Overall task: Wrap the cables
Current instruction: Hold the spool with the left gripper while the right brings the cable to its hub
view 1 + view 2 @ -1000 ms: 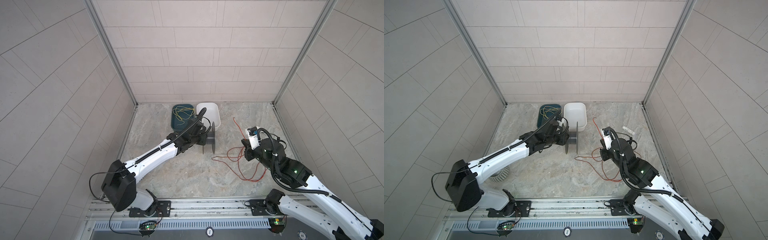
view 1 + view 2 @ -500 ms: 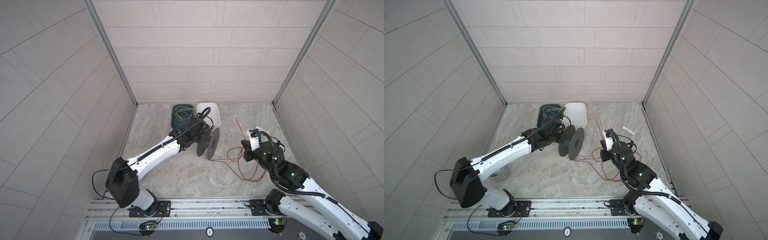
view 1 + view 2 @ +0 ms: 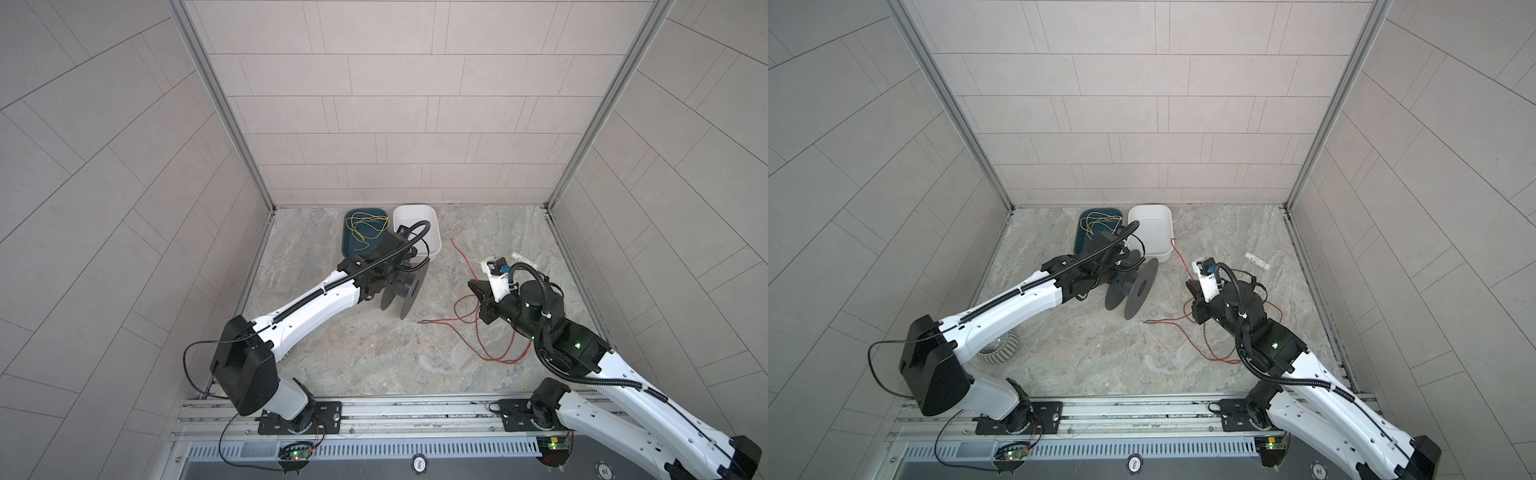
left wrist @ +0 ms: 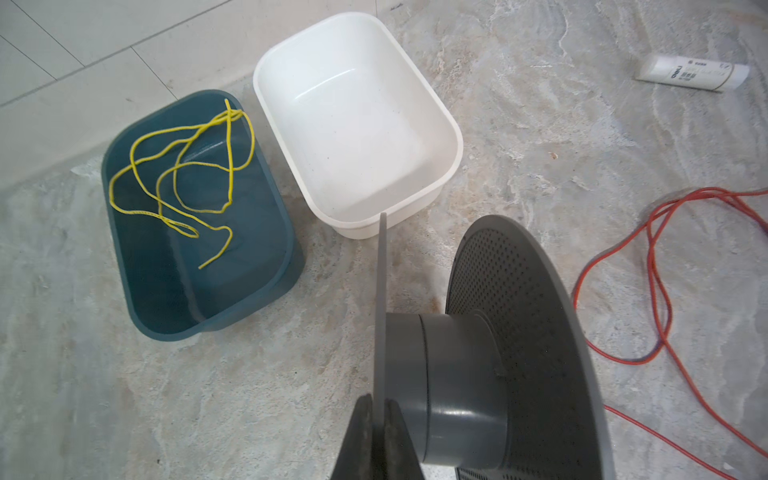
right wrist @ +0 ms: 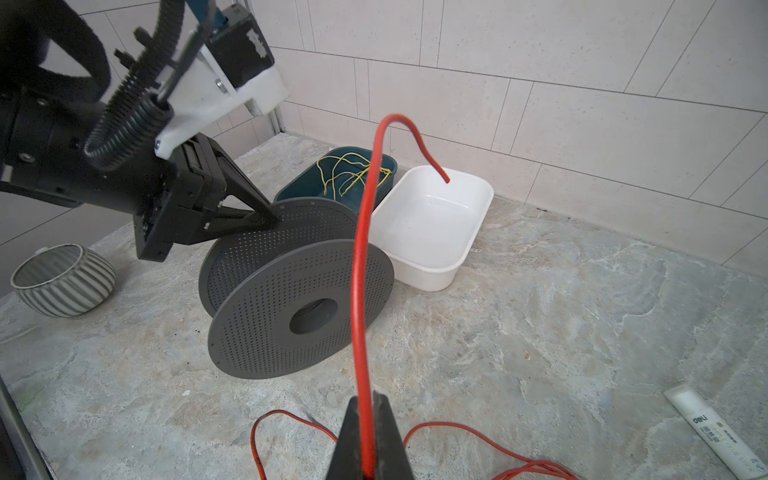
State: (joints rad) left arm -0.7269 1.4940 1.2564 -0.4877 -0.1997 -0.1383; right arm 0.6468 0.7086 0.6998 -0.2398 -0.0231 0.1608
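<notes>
The cable [image 5: 360, 291] is a thin red-orange wire. My right gripper [image 5: 365, 399] is shut on it, and its free end rises above the jaws and curls over. The rest lies in loose loops [image 3: 440, 321] [image 3: 1167, 321] on the stone floor under the right arm. A grey perforated spool [image 3: 405, 286] [image 3: 1138, 286] [image 5: 291, 316] stands tilted on its flanges left of the cable, bare of wire. My left gripper [image 4: 377, 401] is shut on the edge of its nearer flange. In both top views the right gripper [image 3: 478, 286] hovers right of the spool.
A teal bin [image 4: 249, 299] holding a yellow wire [image 4: 187, 166] and an empty white bin [image 4: 453, 137] stand side by side at the back wall, just behind the spool. A white tube [image 4: 690, 75] [image 5: 715, 432] lies at the right. A striped bowl [image 5: 62, 282] sits by the left arm.
My left gripper has closed on the spool's flange. The spool has turned from edge-on to angled, showing its faces. The right gripper has kept hold of the cable and moved a little left, toward the spool.
</notes>
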